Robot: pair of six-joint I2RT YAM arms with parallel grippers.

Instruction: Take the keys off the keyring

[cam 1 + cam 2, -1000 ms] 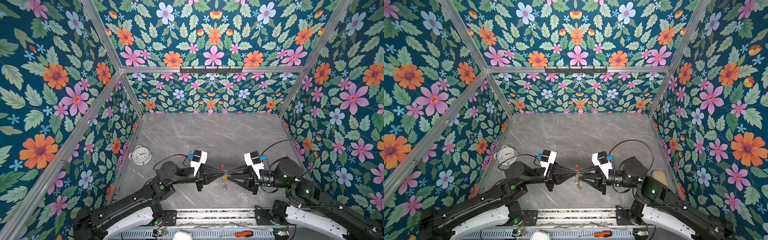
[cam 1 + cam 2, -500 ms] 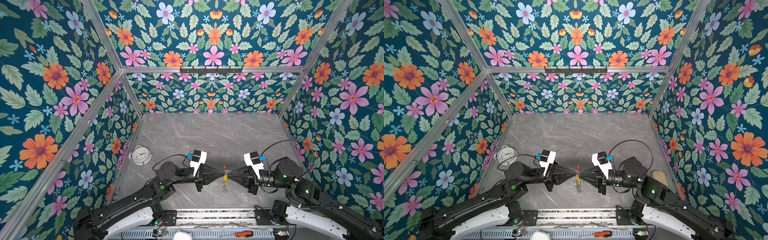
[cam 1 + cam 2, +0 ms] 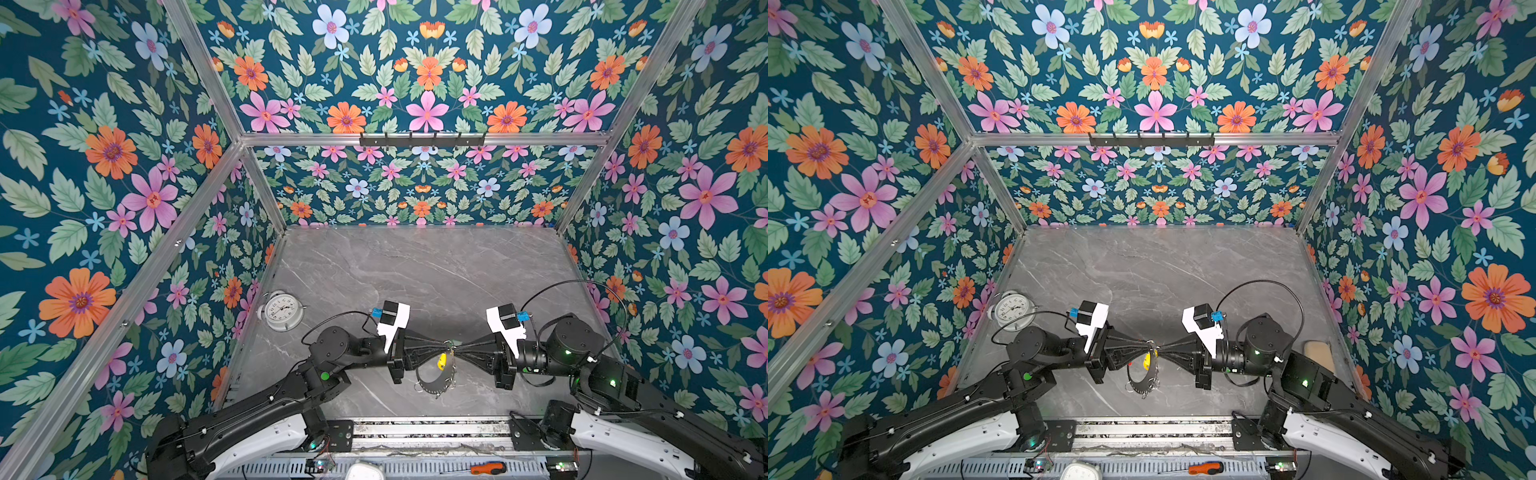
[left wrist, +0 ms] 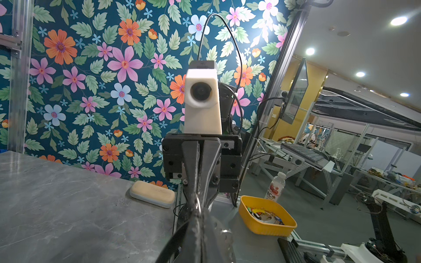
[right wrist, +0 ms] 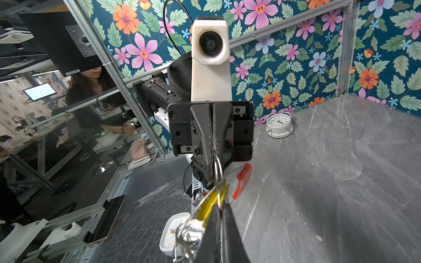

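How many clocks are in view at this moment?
2. A round alarm clock sits on the table at its left edge; a square clock lies just beyond the table's front edge, cut off in both top views.

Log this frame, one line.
left gripper: shut on keyring | right gripper: shut, tip-to-tip with left | yellow key: hanging below tips
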